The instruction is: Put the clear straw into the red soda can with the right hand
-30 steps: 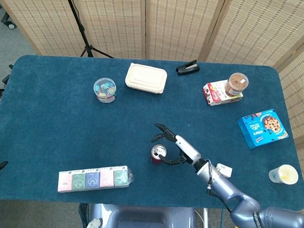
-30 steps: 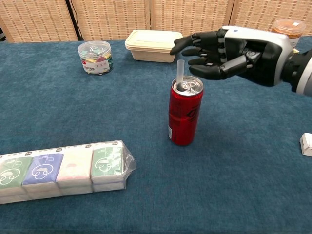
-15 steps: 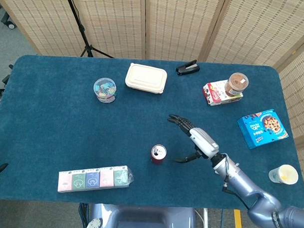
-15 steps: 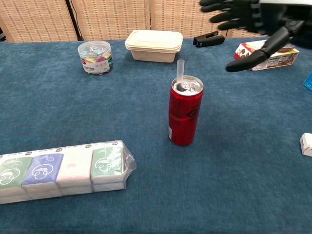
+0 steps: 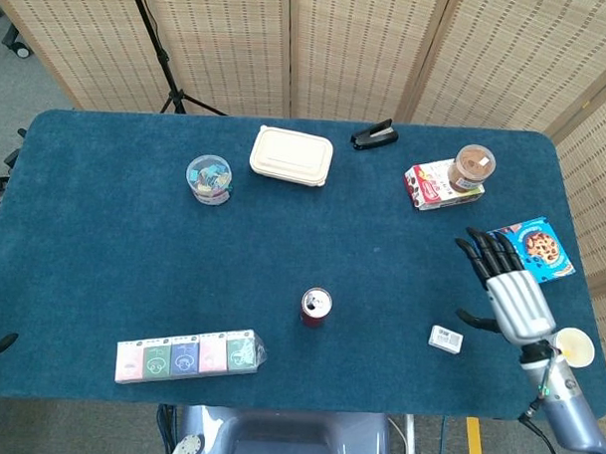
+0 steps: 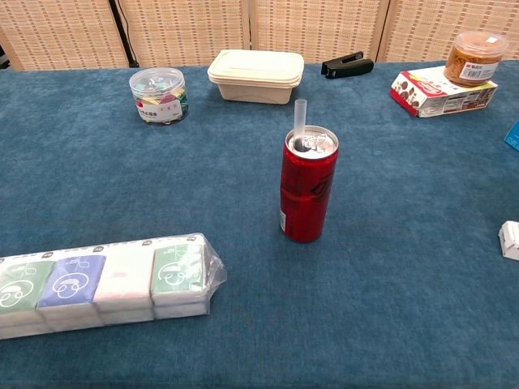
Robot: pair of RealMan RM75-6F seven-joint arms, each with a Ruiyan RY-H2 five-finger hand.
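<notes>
We see the clear straw (image 6: 301, 123) standing up in the top of the red soda can (image 6: 308, 194), in the middle of the blue tabletop (image 6: 422, 243). Our right robot hand (image 5: 508, 294) is far off to the side, fingers spread, holding nothing. The writing on the can is too small to read.

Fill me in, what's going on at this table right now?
The clear straw stands in the opening of the red soda can, upright near the middle of the blue table, so the placing looks done. The right robot hand is open with fingers spread, holding nothing, off toward the table's right edge beside the blue cookie box. Nothing touches the can. Only the fingertips of the left robot hand are in view.
</notes>
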